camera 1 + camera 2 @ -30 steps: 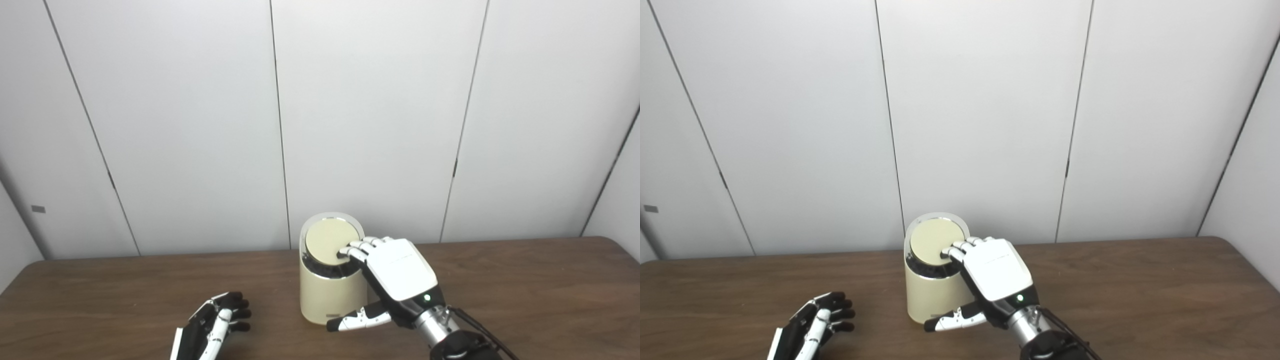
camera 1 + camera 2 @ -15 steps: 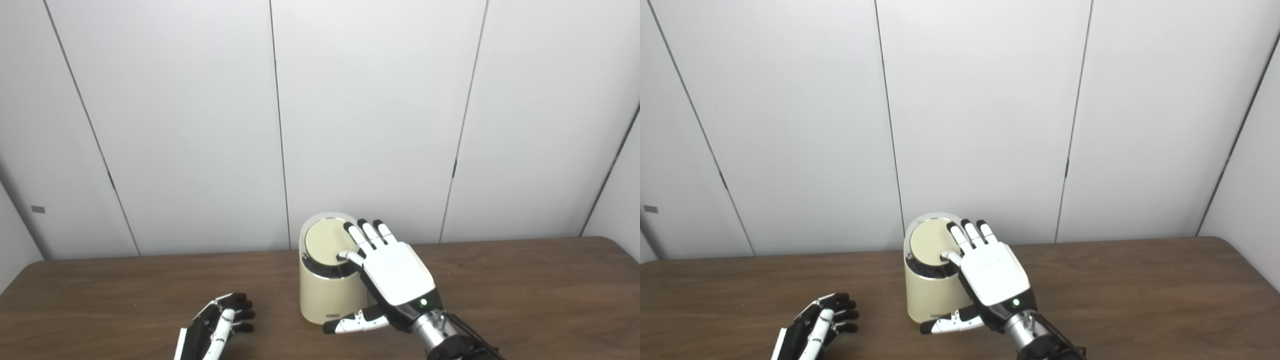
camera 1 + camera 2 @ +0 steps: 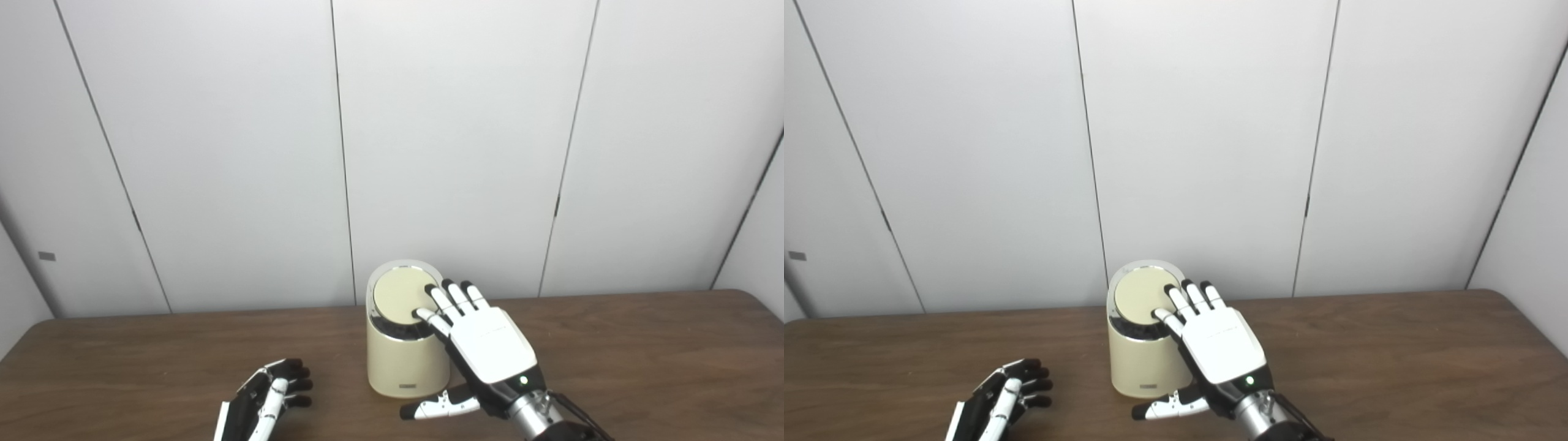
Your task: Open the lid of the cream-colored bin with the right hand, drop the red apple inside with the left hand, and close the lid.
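Right hand (image 3: 490, 346) is still at the lid's edge, fingers (image 3: 454, 298) spread, holding nothing. Bin (image 3: 405, 355) looks shut mid-bench (image 3: 643, 361). Left hand (image 3: 269, 395) lies curled, apparently empty; no apple visible, probably nearly done.

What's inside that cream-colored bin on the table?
Can't be seen: the round lid covers the cream-colored bin. The right hand has its fingertips at the lid's edge. No apple shows anywhere.
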Robot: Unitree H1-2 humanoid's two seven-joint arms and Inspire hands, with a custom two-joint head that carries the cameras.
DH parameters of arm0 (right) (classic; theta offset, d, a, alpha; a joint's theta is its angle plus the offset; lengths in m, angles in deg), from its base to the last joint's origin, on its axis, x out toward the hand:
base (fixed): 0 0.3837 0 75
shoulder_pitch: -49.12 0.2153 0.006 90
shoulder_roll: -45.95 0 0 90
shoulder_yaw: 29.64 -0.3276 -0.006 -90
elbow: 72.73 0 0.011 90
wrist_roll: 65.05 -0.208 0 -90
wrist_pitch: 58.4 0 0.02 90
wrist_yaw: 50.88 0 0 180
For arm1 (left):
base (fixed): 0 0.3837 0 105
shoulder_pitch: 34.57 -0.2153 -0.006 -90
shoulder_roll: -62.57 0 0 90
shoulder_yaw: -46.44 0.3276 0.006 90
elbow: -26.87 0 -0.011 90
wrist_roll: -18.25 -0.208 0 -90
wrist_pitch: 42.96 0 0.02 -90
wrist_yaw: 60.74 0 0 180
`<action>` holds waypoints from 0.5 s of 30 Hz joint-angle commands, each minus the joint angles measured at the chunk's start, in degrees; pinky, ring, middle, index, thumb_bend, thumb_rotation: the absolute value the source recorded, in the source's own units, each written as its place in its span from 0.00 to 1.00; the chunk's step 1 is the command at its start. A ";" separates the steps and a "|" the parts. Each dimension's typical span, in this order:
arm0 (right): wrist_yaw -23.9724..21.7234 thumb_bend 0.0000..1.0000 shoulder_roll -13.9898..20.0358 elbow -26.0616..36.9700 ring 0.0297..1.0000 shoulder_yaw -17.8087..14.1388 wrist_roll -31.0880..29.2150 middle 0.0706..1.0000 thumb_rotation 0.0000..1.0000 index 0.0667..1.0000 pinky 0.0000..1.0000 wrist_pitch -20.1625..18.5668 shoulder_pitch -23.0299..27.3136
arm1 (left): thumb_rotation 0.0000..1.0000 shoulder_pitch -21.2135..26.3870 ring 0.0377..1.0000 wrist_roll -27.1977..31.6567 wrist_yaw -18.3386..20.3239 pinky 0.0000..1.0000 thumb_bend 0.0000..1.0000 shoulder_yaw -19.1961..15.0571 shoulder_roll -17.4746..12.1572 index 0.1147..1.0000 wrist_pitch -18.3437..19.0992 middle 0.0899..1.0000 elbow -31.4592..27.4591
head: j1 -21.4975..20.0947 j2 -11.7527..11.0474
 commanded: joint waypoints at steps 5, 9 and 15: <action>2.89 0.83 -0.87 -0.46 1.00 -1.21 -2.35 0.99 0.84 1.00 1.00 0.57 1.29 | 0.51 1.51 0.60 0.04 1.35 0.54 0.44 0.63 -0.47 0.56 -0.50 0.59 -0.10 | -0.19 -0.27; 3.10 0.82 -0.83 -0.63 1.00 -1.26 -2.87 1.00 0.83 1.00 1.00 0.63 1.20 | 0.51 1.66 0.60 0.54 2.11 0.54 0.44 0.51 -0.60 0.56 -0.53 0.59 0.57 | -0.20 -0.33; 2.96 0.81 -0.98 -0.29 1.00 -1.18 -2.85 1.00 0.84 1.00 1.00 0.36 0.70 | 0.51 1.57 0.59 0.52 2.67 0.54 0.43 0.54 -0.86 0.57 -0.47 0.59 0.81 | -0.29 -0.58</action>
